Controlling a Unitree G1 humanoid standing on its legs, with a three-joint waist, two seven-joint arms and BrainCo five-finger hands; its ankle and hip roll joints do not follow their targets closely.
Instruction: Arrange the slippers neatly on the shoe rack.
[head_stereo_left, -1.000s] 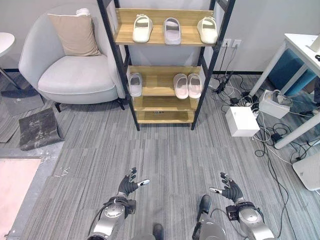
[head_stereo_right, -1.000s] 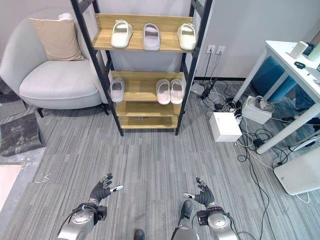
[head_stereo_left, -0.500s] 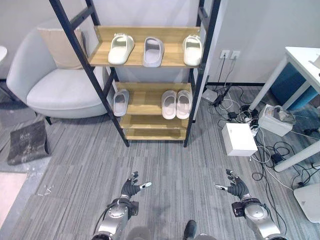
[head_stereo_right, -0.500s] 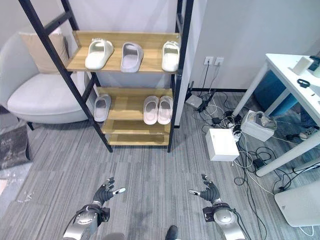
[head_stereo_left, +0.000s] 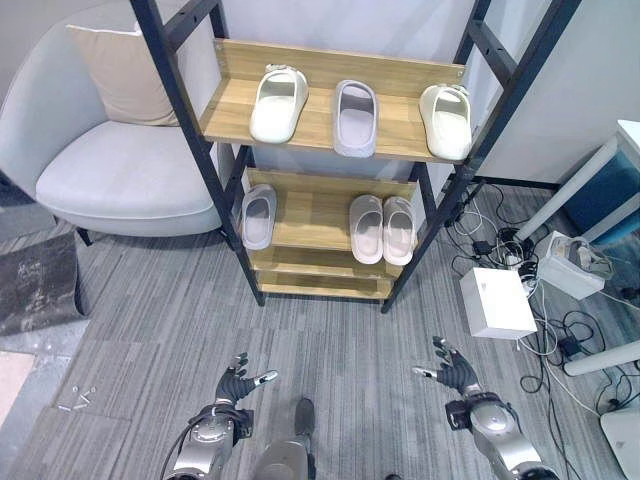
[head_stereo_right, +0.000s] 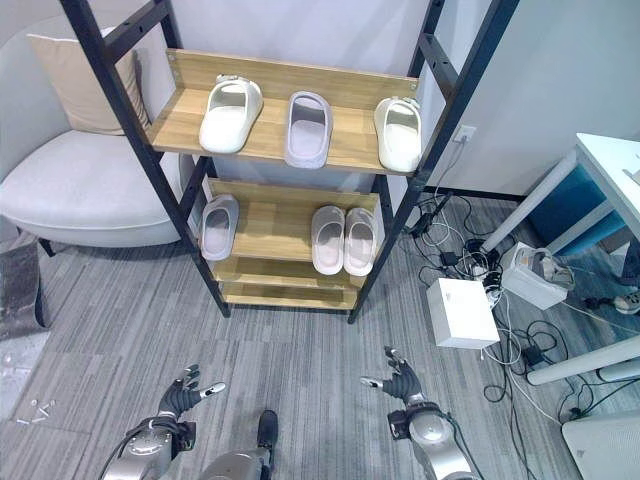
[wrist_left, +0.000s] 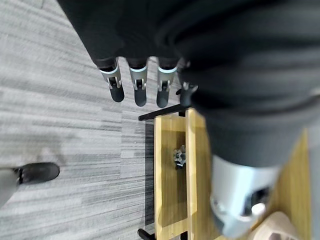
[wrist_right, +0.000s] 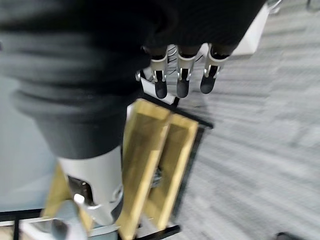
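While both hands (head_stereo_left: 237, 385) (head_stereo_left: 452, 373) hang open and empty, slippers (head_stereo_left: 383, 229) lie lengthwise front-to-back.

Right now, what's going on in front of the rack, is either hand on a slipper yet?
Not yet. The left hand and right hand hover open and empty over the grey floor in front of the shoe rack. Three slippers sit on the top shelf: two cream ones with a pale grey one between. The shelf below holds a single slipper at the left and a close pair at the right.
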